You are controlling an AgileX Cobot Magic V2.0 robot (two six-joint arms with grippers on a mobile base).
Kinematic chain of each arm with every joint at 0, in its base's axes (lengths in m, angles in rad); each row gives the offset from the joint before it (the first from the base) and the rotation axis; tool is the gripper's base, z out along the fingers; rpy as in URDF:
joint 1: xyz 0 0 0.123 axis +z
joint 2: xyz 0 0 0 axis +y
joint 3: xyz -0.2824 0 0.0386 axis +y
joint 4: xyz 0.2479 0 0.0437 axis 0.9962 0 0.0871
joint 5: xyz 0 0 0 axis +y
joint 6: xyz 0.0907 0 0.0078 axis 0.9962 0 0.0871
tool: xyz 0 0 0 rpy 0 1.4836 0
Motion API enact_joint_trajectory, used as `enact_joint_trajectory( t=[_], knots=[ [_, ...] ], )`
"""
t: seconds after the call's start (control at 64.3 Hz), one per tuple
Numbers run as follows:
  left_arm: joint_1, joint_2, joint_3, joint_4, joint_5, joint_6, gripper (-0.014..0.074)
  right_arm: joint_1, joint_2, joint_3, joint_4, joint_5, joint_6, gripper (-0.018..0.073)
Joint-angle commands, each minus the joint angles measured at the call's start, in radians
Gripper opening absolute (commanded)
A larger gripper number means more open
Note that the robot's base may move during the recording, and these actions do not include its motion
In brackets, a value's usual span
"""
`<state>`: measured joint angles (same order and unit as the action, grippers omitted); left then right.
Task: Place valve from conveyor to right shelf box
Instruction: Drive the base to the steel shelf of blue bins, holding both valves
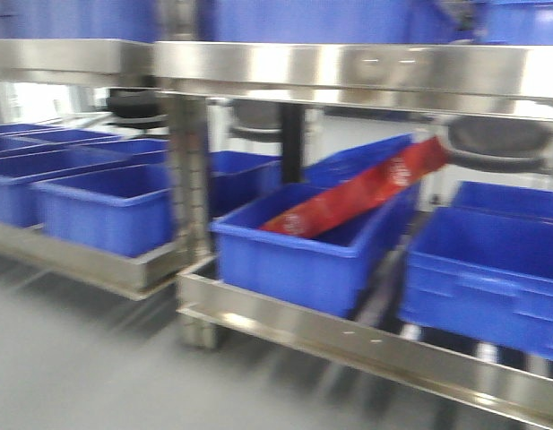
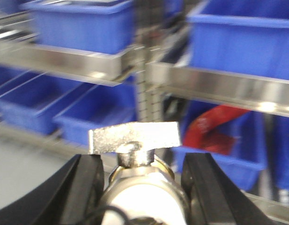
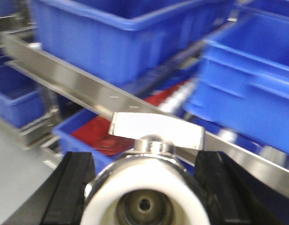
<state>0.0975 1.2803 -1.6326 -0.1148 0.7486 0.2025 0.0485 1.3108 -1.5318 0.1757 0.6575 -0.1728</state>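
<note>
My left gripper [image 2: 143, 164] is shut on a silver valve [image 2: 135, 137], whose flat lever handle points up between the black fingers [image 2: 85, 187]. My right gripper [image 3: 145, 164] is shut on a second silver valve [image 3: 156, 131], with its white round opening facing the camera. Both are held in front of a steel shelf rack with blue boxes. A blue box [image 1: 303, 242] with a red packet [image 1: 366, 193] in it sits on the shelf, and another blue box [image 1: 487, 269] sits to its right. The conveyor is out of view. Neither gripper shows in the front view.
Steel shelf rails [image 1: 348, 336] and an upright post [image 1: 188, 179] stand in front. More blue boxes [image 1: 106, 210] fill the left shelf. Lower-shelf boxes [image 2: 92, 122] and a red packet [image 2: 214, 129] show in the left wrist view. The floor [image 1: 70, 358] is grey.
</note>
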Motion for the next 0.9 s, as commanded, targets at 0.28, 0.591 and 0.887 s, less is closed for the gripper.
enact_joint_trajectory(
  t=[0.28,0.591,0.887],
  knots=[
    [-0.005,-0.009,-0.013,-0.013,-0.059,-0.005,-0.0111,-0.004,-0.014,-0.016,-0.004,-0.084,-0.005,-0.0154],
    [-0.005,-0.009,-0.013,-0.013,-0.059,-0.005,-0.0111,-0.004,-0.014,-0.016,-0.004,-0.084,-0.005,-0.0154],
    [-0.005,-0.009,-0.013,-0.013,-0.059,-0.005,-0.0111,-0.004,-0.014,-0.016,-0.004,-0.084,-0.005,-0.0154]
  ],
)
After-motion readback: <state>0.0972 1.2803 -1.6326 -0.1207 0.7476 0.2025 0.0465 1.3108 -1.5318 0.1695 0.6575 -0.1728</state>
